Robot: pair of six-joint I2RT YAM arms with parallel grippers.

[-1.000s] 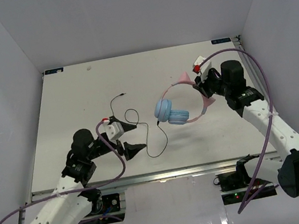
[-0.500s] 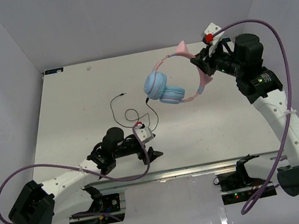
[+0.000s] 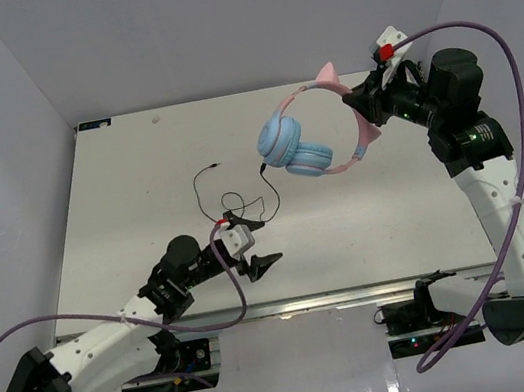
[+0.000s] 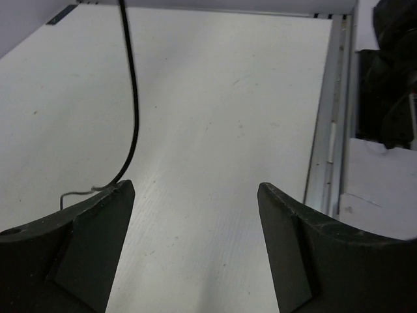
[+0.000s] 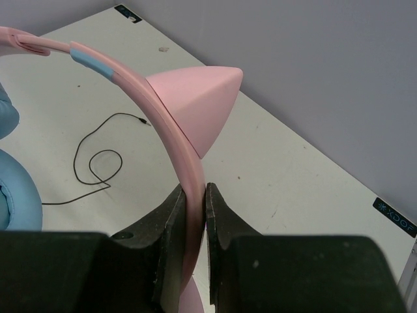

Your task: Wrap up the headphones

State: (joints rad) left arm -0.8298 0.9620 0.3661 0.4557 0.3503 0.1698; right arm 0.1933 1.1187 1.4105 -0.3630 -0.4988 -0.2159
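Note:
The headphones (image 3: 299,147) hang in the air, light-blue earcups down and left, pink cat-eared headband (image 5: 171,134) up. My right gripper (image 5: 194,195) is shut on the headband between the two ears; in the top view it (image 3: 364,102) sits at the band's right side. The thin black cable (image 3: 232,196) drops from an earcup and lies in loops on the table, its jack (image 3: 214,168) toward the far left. My left gripper (image 3: 258,258) is open and empty, well above the table just near of the loops; the cable (image 4: 132,111) runs past its left finger.
The white table's (image 3: 140,197) near metal edge rail (image 4: 329,130) runs on the near side of my left gripper. Thick purple robot cables (image 3: 516,110) arc beside both arms. Grey walls enclose the table on three sides.

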